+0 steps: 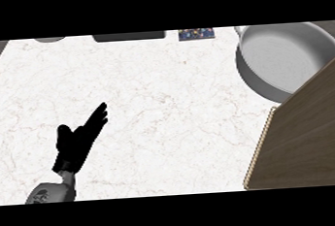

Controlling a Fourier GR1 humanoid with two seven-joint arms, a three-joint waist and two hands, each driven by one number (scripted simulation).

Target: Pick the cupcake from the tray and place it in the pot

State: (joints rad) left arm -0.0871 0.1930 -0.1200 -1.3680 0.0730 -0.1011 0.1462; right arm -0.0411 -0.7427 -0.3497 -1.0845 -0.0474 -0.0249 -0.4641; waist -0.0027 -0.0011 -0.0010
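A grey metal pot (286, 59) stands at the counter's far right, its open mouth facing up and nothing visible inside. A wooden tray (309, 140) fills the lower right, overlapping the pot's near side; only its bare surface shows. No cupcake is visible anywhere. My left hand (75, 145) rests at the lower left over the white marble counter (162, 96), fingers straight and pointing up and right, holding nothing. My right hand does not show.
Along the counter's far edge sit a grey round object (49, 39), a dark flat rectangular object (128, 36) and a small blue patterned item (197, 34). The counter's left corner slants away at the upper left.
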